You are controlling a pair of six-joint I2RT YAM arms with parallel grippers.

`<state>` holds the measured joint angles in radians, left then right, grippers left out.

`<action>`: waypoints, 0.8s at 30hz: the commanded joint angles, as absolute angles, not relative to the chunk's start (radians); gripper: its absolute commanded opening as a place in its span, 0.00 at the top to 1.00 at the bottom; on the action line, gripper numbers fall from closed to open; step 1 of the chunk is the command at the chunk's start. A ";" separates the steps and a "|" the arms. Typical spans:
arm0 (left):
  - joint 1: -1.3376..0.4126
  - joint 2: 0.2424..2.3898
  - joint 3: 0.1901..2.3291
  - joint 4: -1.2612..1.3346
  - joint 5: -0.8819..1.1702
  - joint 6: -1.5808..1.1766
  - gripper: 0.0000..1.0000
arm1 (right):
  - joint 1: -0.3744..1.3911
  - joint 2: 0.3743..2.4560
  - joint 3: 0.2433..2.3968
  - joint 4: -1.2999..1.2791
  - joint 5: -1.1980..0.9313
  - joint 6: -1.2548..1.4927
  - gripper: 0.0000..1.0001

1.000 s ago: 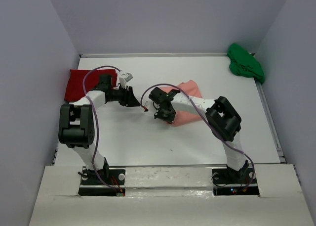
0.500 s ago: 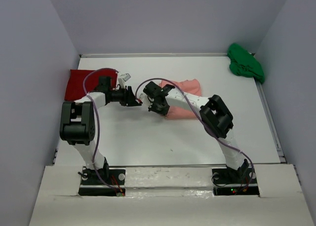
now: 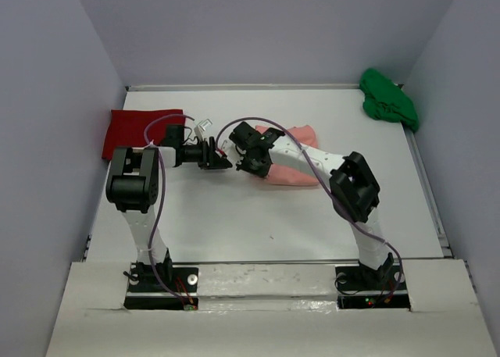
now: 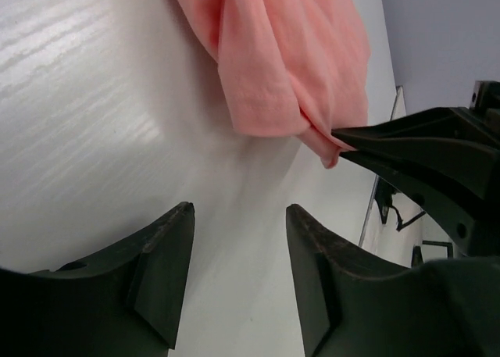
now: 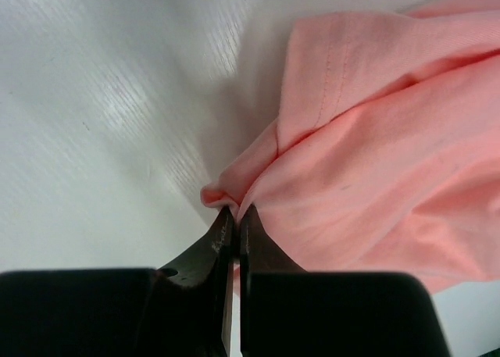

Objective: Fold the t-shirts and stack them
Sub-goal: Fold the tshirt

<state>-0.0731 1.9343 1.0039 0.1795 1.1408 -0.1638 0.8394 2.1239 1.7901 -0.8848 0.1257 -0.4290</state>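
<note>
The salmon-pink shirt (image 3: 295, 160) is lying mid-surface. It is a soft matte knit, bunching into loose rounded folds, and a stitched hem is showing along one edge in the right wrist view. The right claw (image 5: 237, 219) is clamping on a small nub of cloth at this shirt's left corner. Its thin black tapered fingers are meeting with fabric squeezed between them, and the cloth is drawing into a point at the tips. The left claw (image 4: 238, 216) is hanging just left of the salmon-pink shirt. Its two blunt black plastic fingers are standing apart with only bare surface between them, and they are not touching the cloth.

The deep red shirt (image 3: 137, 132) is lying flat as a tidy rectangle, well to the left of the salmon-pink shirt. The bright green shirt (image 3: 388, 99) is sitting as a crumpled lump, well to the right of and beyond the salmon-pink shirt.

The surface (image 3: 234, 216) is showing white and smooth, with faint wood-grain streaks catching glare in both wrist views. Plain pale lavender-grey walls (image 3: 273, 29) are closing in behind and on both sides of the salmon-pink shirt. The arms are showing white links with black joints, and a purple cable (image 3: 160, 193) is looping along each. Both arms are reaching in toward the salmon-pink shirt's left end.
</note>
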 commanded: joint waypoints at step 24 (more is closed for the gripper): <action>-0.229 2.109 1.078 0.735 1.207 -0.657 0.34 | 0.845 1.933 1.646 -0.818 0.196 -0.449 1.00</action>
